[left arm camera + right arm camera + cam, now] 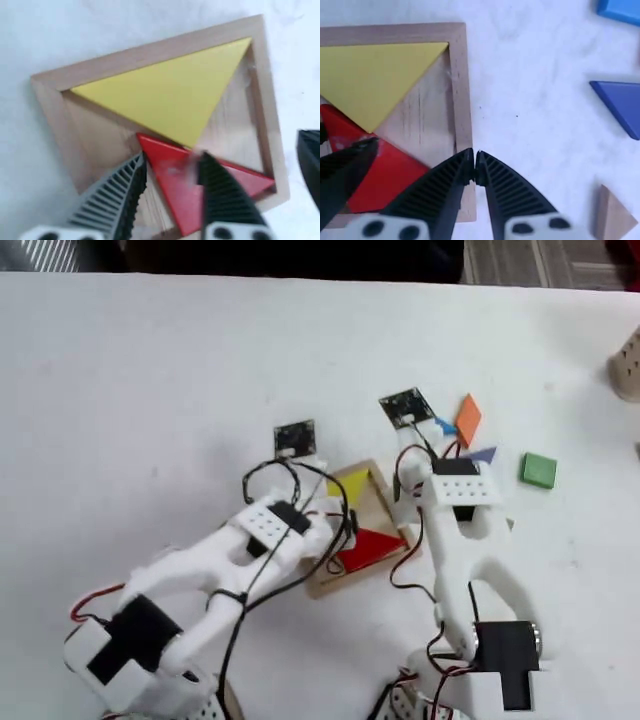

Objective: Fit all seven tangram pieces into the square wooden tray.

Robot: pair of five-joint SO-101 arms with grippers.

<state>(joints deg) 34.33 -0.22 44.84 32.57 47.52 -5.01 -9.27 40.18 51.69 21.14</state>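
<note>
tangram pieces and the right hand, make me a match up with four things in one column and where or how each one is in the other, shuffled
Column 1
1. yellow triangle
2. red triangle
3. green square
4. right hand

Column 2
a. on the table, outside the wooden tray
b. shut, at the tray's rim
c. in the tray, at the open left hand's fingertips
d. in the tray, long edge along one inner wall

Pairs: 1-d, 2-c, 3-a, 4-b
</note>
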